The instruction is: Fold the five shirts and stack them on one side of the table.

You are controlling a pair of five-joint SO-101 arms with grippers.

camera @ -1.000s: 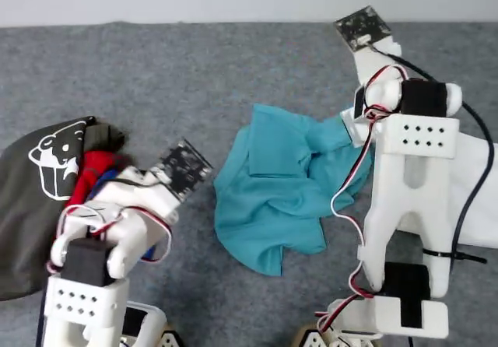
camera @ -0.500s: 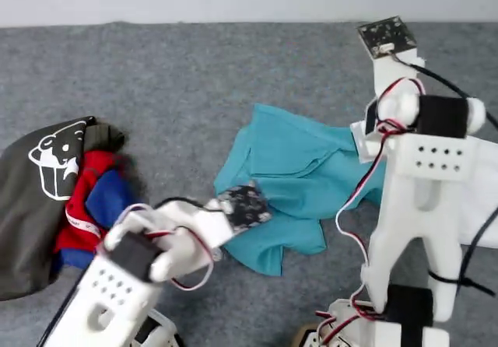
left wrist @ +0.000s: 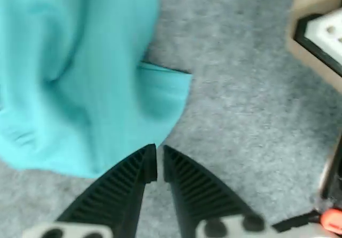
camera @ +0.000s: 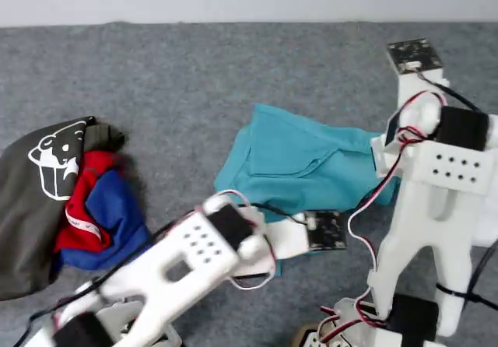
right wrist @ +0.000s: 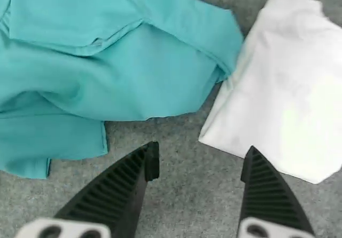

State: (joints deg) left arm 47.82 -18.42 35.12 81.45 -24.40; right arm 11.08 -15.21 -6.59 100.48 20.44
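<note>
- Left gripper [left wrist: 157, 163]: jaws closed on nothing, low over the grey table [camera: 171, 75], just off the teal shirt's [camera: 296, 164] hem on the near-edge side.
- Right gripper [right wrist: 200, 166]: spread wide and empty, above bare table between the teal shirt and the white shirt [right wrist: 283, 88], which looks folded, by the right edge.
- The teal shirt lies rumpled mid-table, so the step in hand is probably flattening it.
- 3 shirts, dark [camera: 31, 207], red [camera: 85, 199] and blue [camera: 113, 211], wait heaped at the left edge.
- Next, the left jaws must open to pinch the hem.
</note>
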